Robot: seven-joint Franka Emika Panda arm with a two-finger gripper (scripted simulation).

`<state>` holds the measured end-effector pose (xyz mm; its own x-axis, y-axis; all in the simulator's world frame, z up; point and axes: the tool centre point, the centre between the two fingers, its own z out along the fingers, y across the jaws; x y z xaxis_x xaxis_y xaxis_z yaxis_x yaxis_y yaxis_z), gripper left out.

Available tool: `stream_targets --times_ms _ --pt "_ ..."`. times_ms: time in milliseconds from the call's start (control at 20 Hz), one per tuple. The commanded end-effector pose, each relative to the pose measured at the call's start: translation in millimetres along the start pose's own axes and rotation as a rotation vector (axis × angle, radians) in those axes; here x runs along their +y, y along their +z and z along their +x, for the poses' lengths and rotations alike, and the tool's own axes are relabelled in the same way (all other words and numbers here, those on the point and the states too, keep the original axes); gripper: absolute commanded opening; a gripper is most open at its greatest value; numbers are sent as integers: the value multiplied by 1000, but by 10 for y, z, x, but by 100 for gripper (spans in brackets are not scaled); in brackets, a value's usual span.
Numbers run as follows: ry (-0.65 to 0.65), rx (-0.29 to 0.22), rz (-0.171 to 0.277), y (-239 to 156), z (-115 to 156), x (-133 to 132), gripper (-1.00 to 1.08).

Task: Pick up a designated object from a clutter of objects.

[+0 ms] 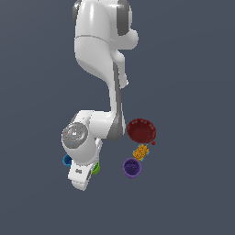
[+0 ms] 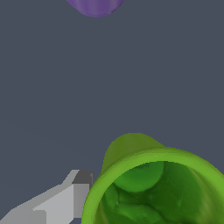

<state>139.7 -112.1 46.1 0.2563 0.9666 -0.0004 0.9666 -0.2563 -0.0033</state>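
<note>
The designated object, a small bright green cup (image 2: 153,188), fills the near part of the wrist view, seen from above with its mouth open. One grey finger (image 2: 81,188) stands against the outside of its wall; the other finger is hidden. In the exterior view my gripper (image 1: 89,176) hangs low over the green cup (image 1: 96,168), of which only a sliver shows beside the hand. The clutter lies around it: a blue cup (image 1: 67,160), a purple cup (image 1: 132,168), a dark red scalloped bowl (image 1: 141,131) and an orange-yellow block (image 1: 141,152).
The purple cup (image 2: 96,6) shows at the wrist view's edge, well apart from the green one. Bare grey floor lies between them. In the exterior view the arm's white links rise behind the objects and cover part of the blue cup.
</note>
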Motion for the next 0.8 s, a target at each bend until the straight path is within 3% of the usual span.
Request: stream_targets --times_ms 0,400,750 --pt "0 0 -3 -74 29 -13 -100" --pt "-1 0 -3 -502 206 -161 -100" --pt "-1 -1 -3 -1178 483 -391 -100"
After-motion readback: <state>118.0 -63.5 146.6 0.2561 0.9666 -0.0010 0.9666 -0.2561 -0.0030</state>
